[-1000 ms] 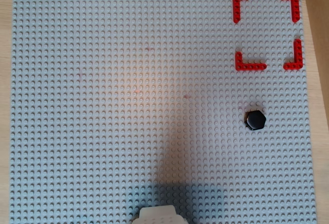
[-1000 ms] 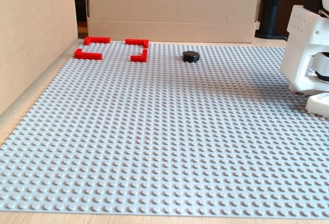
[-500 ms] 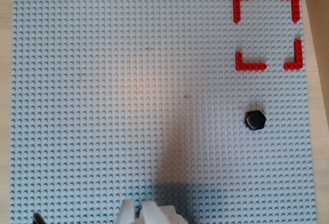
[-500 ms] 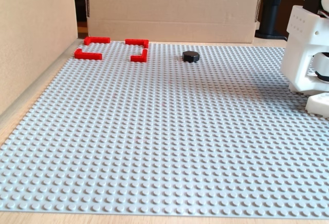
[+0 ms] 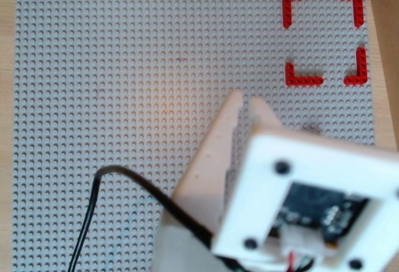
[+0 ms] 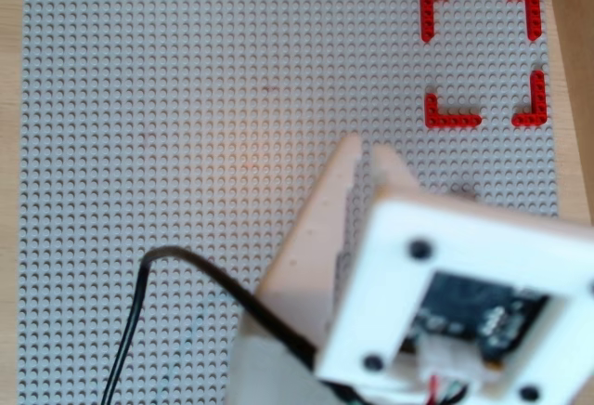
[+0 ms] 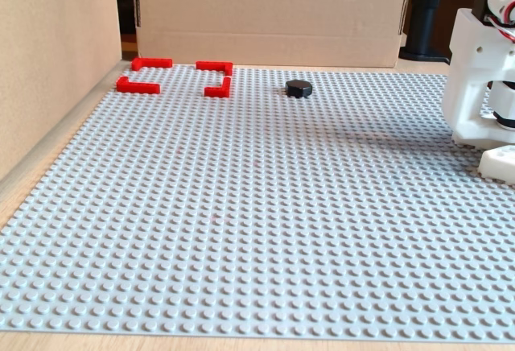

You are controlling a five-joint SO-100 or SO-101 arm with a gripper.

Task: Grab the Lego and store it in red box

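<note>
While the pincer (image 5: 245,99) hovers nearly closed and empty in both overhead views, the Lego (image 7: 298,88) sits hidden beneath the arm, the box (image 5: 325,37) beyond its tips.

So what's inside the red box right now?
Only bare grey studs show inside the red box in both overhead views. In the fixed view the Lego sits outside, to its right; nothing covers the box's inside.
</note>
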